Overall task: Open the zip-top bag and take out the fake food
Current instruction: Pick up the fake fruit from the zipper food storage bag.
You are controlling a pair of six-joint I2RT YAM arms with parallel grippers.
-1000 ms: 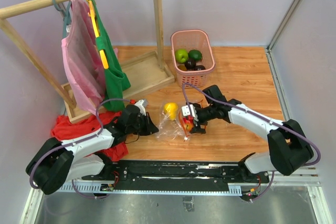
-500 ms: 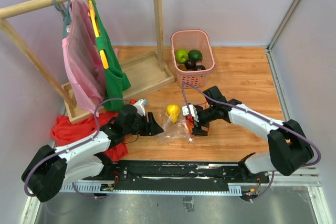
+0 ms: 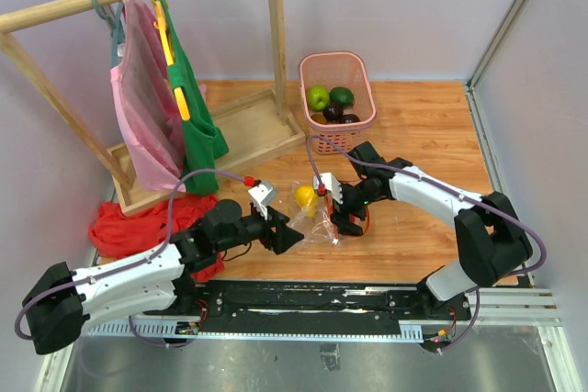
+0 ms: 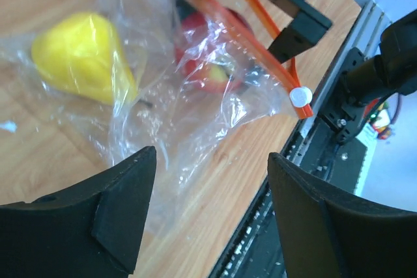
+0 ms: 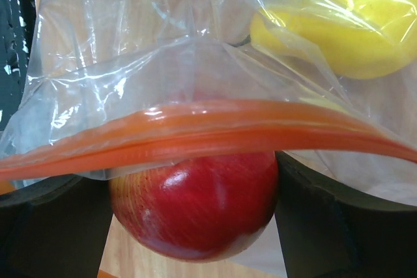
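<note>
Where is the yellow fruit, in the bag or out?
In. Crinkled clear plastic of the zip-top bag covers the yellow fruit in both wrist views.

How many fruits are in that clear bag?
2: a yellow one deep in the bag, a red one at its mouth between the right gripper's fingers. No others visible.

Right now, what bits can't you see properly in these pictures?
Top view: the dark pieces in the basket are too small to name.
Right wrist view: the zip strip covers the apple's top.
Left wrist view: the left gripper covers the bag's near corner.
Top view: the left arm hides some red cloth.
</note>
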